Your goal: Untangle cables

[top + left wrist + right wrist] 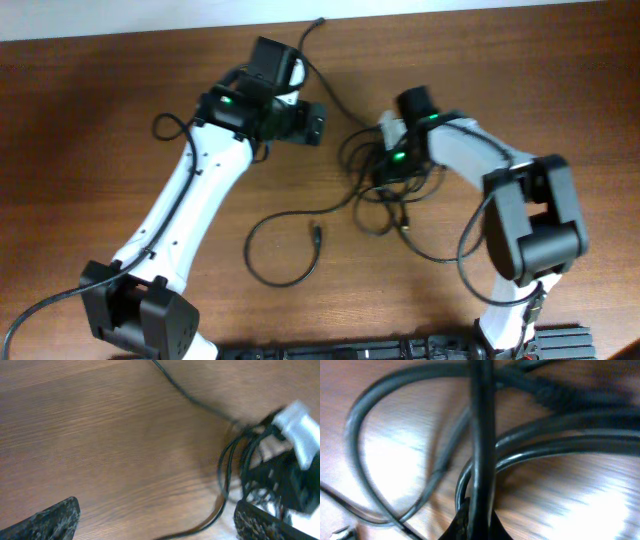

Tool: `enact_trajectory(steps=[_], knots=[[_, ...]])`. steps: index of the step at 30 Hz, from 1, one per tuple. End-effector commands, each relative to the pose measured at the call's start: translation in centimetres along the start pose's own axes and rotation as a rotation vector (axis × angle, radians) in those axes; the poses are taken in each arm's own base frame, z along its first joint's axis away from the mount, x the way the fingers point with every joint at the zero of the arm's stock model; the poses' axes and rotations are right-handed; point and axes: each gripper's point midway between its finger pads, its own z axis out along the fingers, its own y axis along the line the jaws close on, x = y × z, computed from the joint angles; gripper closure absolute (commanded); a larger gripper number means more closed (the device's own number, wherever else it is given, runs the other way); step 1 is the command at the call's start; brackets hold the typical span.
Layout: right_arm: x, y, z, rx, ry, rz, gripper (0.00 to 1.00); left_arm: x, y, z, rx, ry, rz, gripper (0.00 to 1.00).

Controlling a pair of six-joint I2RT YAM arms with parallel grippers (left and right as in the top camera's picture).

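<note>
**Right claw pinching one cable in the heap**

I see the cables [398,195] in a knotted heap on the table [560,60], a little right of the middle. One strand runs from the heap toward the far edge. A loose loop [283,252] lies nearer, left of the heap. The right claw [479,527] is down in the heap, narrow, pinching a black cable [481,435] between its tips. The left claw [157,525] hangs just left of the heap, wide, with wood and a strand of black cable in view between its fingers [50,520].
</note>
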Motion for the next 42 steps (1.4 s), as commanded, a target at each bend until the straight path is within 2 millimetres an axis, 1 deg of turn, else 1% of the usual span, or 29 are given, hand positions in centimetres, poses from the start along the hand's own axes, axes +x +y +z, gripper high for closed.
enact_trajectory(steps=[1,2,3,4,5,6,7,9,10,11,12,13,14,17,20,22,23,24,27,29,30,32,33,36,38,39,41,42], knots=[[1.1,5.4,2.6,-0.053,0.054,-0.135,0.96,-0.1,3.1,-0.5,-0.022,0.003,-0.07,0.01],[0.6,6.7,2.5,-0.06,0.045,-0.166,0.96,0.0,3.3,-0.6,0.0,0.009,-0.084,0.01],[0.1,8.0,1.9,-0.066,0.037,-0.191,0.96,0.1,3.4,-0.7,0.019,0.015,-0.094,0.01],[-0.4,8.7,1.4,-0.065,0.033,-0.202,0.96,0.2,3.4,-0.7,0.033,0.02,-0.102,0.01],[-1.4,9.7,0.0,-0.063,0.023,-0.212,0.96,0.3,3.4,-0.7,0.048,0.026,-0.109,0.01],[-2.3,9.9,-1.2,-0.038,0.014,-0.212,0.96,0.3,3.3,-0.7,0.061,0.028,-0.112,0.01],[-3.2,9.6,-2.6,0.014,0.005,-0.206,0.96,0.4,3.1,-0.8,0.073,0.029,-0.113,0.01],[-4.0,9.0,-4.6,0.082,-0.001,-0.195,0.96,0.4,2.8,-0.8,0.089,0.032,-0.111,0.01],[-4.3,8.8,-5.4,0.099,-0.002,-0.188,0.91,0.5,2.6,-0.8,0.096,0.035,-0.11,0.01],[-4.7,8.6,-6.7,0.119,-0.006,-0.18,0.71,0.6,2.6,-0.8,0.096,0.039,-0.11,0.01],[-5.0,8.6,-7.3,0.121,-0.012,-0.174,0.34,0.6,2.6,-0.8,0.097,0.039,-0.11,0.01],[-5.2,8.5,-7.5,0.12,-0.02,-0.171,0.12,0.6,2.6,-0.8,0.096,0.039,-0.11,0.01],[-5.3,8.3,-7.6,0.121,-0.023,-0.167,0.0,0.6,2.6,-0.8,0.096,0.039,-0.11,0.01],[-5.6,7.9,-7.3,0.121,-0.027,-0.161,0.01,0.6,2.6,-0.7,0.095,0.039,-0.11,0.01],[-6.3,7.7,-5.8,0.121,-0.032,-0.175,0.01,0.5,3.1,-0.7,0.075,0.038,-0.113,0.01],[-6.7,6.2,-5.2,0.19,-0.036,-0.171,0.01,0.6,3.1,-0.7,0.075,0.04,-0.113,0.01],[-7.0,5.0,-5.1,0.254,-0.041,-0.164,0.01,0.6,3.0,-0.7,0.076,0.04,-0.112,0.01],[-7.1,4.4,-4.9,0.278,-0.042,-0.154,0.0,0.6,3.1,-0.7,0.076,0.04,-0.112,0.01],[-7.3,4.2,-4.6,0.285,-0.043,-0.153,0.12,0.6,3.1,-0.7,0.076,0.039,-0.112,0.01],[-7.5,3.2,-4.7,0.339,-0.063,-0.074,0.13,0.6,3.1,-0.7,0.076,0.039,-0.112,0.01],[-7.4,2.9,-4.8,0.358,-0.069,-0.035,0.17,0.6,3.1,-0.7,0.076,0.039,-0.112,0.01],[-7.4,2.9,-4.5,0.352,-0.078,0.024,0.24,0.6,3.1,-0.7,0.076,0.039,-0.112,0.01],[-7.4,2.8,-4.3,0.351,-0.081,0.048,0.27,0.6,3.1,-0.7,0.076,0.039,-0.112,0.01],[-6.4,2.3,-3.4,0.355,-0.057,0.088,0.33,0.6,3.1,-0.7,0.076,0.039,-0.112,0.01],[-6.0,2.1,-3.0,0.356,-0.045,0.101,0.43,0.6,3.1,-0.7,0.076,0.039,-0.112,0.01],[-5.9,2.1,-2.9,0.352,-0.047,0.123,0.46,0.6,3.1,-0.7,0.076,0.039,-0.112,0.01],[-5.7,2.0,-2.7,0.353,-0.05,0.167,0.47,0.6,3.1,-0.7,0.076,0.039,-0.112,0.01],[-5.5,1.9,-2.6,0.354,-0.05,0.195,0.48,0.2,3.1,-0.7,0.077,0.024,-0.111,0.01]])
